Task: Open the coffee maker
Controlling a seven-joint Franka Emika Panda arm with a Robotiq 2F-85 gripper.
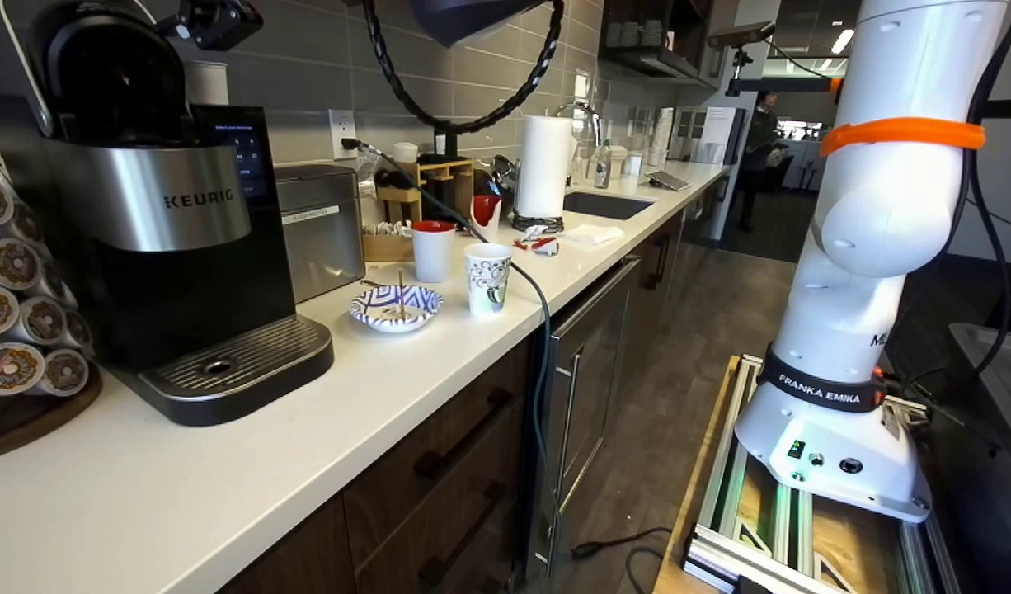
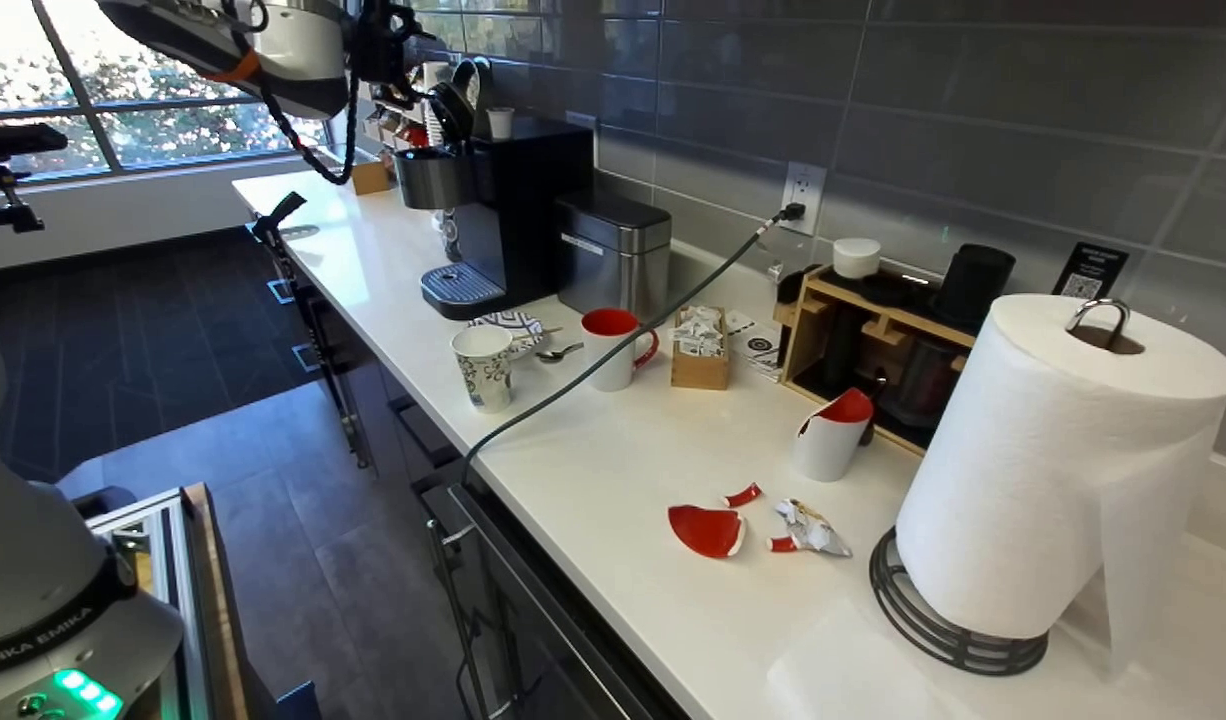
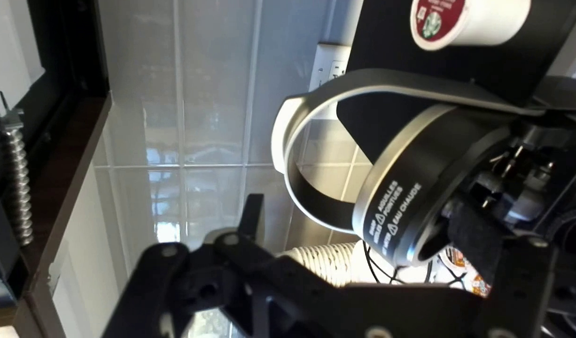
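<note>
The black coffee maker (image 1: pixel 225 305) with its silver band stands on the counter; it also shows in an exterior view (image 2: pixel 528 220). Its lid (image 1: pixel 110 70) is raised and tilted back. In the wrist view the lid's underside with warning print (image 3: pixel 400 197) and its silver loop handle (image 3: pixel 325 211) show large. My gripper (image 3: pixel 358 211) is open, its two fingers wide apart, with the lid and handle beyond or between them; contact cannot be told. The gripper also shows beside the raised lid in both exterior views (image 1: pixel 217 25) (image 2: pixel 408 85).
A white pod (image 3: pixel 494 21) sits on top of the machine. A pod carousel (image 1: pixel 27 322) stands beside it and a metal box (image 1: pixel 320 231) on its other side. A bowl (image 1: pixel 394 309), a paper cup (image 1: pixel 487 280) and a power cable (image 2: pixel 613 350) lie farther along the counter.
</note>
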